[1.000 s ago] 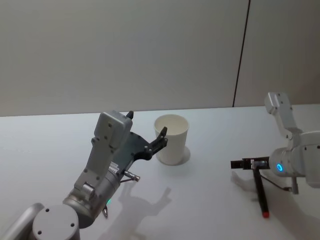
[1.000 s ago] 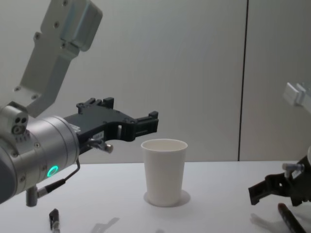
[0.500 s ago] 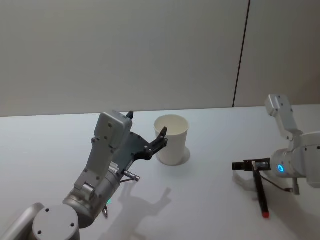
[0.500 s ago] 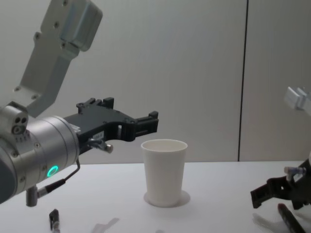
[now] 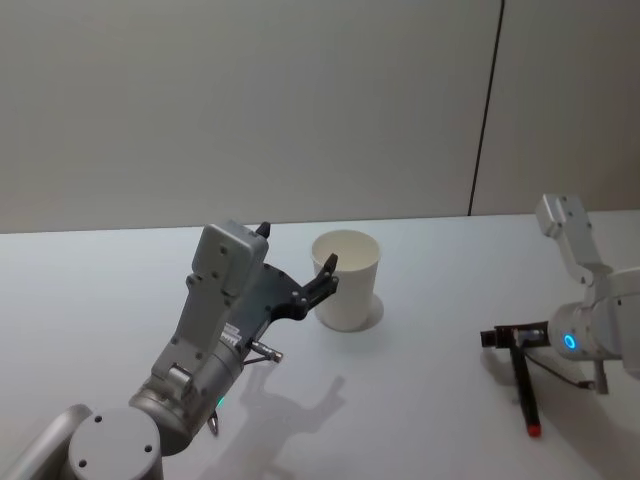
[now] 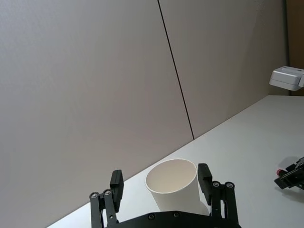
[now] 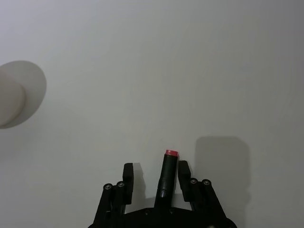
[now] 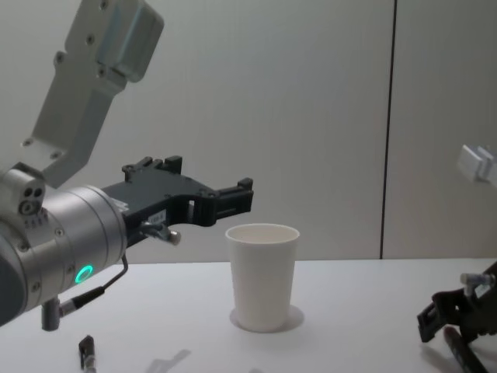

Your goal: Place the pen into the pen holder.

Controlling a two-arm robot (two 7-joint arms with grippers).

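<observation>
Holds the right gripper (image 7: 155, 172) low over the right side of the white table (image 5: 420, 400), pointing away from the body, fingers (image 7: 127, 175) apart and clamped on nothing. Straddles there the far end of the pen (image 5: 524, 390): a black barrel with red at the tips, flat on the tabletop, running back toward the robot. Shows that end, in the right wrist view, inside the gap and hard by one finger; cannot tell whether touching.

Finds the pen holder (image 5: 347, 282), a white paper cup, upright near the table's middle, mouth up, well apart from the pen, leftward and a little farther back, with plain tabletop lying between the two. Shows a pale ring (image 8: 297, 314) around its base; cannot tell whether disc or shadow.

Holds the left gripper (image 5: 296, 246) in the air just left of the pen holder, fingers spread wide, gripping nothing. Frames the pen holder between both fingers in the left wrist view, beyond the tips. Puts one fingertip (image 8: 245, 194) over the left edge of the rim in the chest view, above it and not touching.

Backs all this with a grey wall (image 5: 250, 100) crossed by a dark vertical seam (image 5: 487, 105). Shows a green light (image 8: 81, 273) on the left arm and a blue light (image 5: 571, 341) on the right.
</observation>
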